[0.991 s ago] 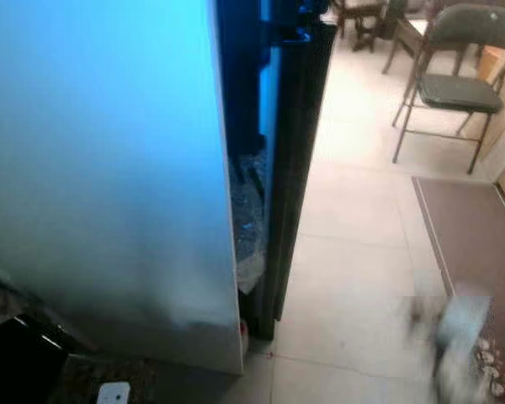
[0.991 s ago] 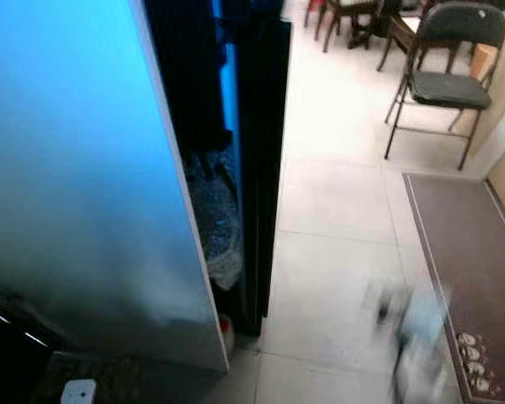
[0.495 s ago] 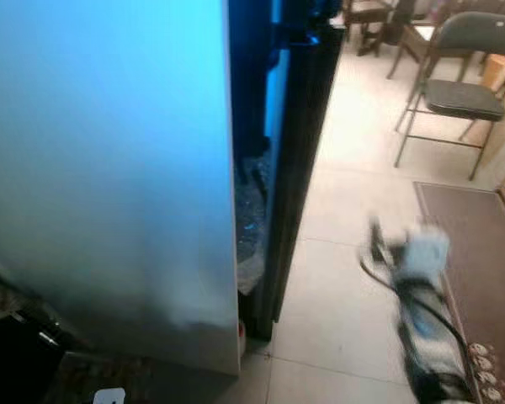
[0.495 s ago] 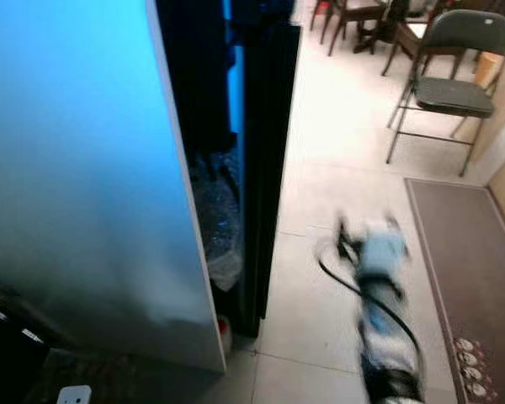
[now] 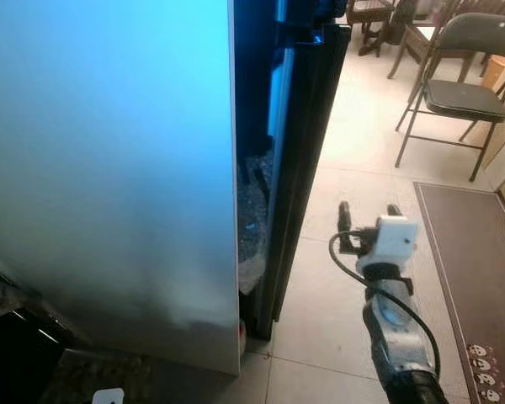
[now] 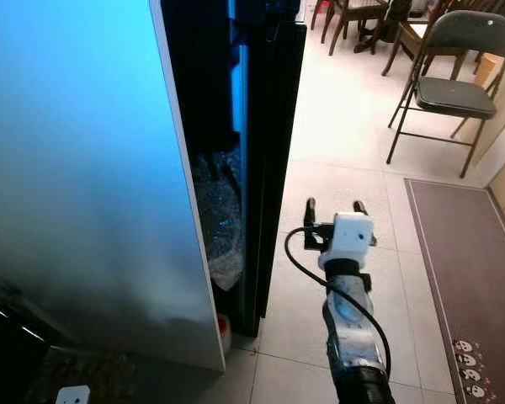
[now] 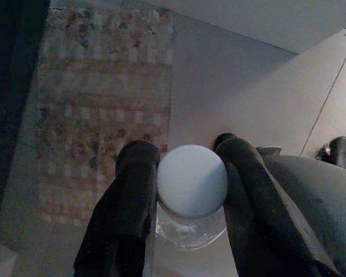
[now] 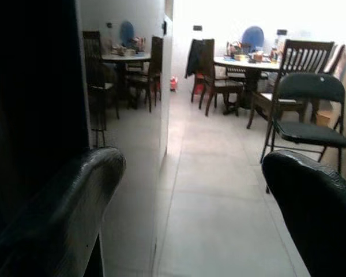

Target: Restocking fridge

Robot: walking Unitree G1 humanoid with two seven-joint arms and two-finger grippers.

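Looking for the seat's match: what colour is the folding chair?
Dark grey-green, metal-framed folding chair; clearest in the right eye view.

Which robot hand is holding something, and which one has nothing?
The left gripper is shut on the white-capped clear bottle. The right gripper, raised beside the black fridge door, has open, empty jaws.

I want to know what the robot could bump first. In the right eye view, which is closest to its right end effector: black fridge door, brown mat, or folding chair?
From the right end effector:
1. Black fridge door, just to its left.
2. Brown mat, on the floor to its right.
3. Folding chair, far ahead on the right.
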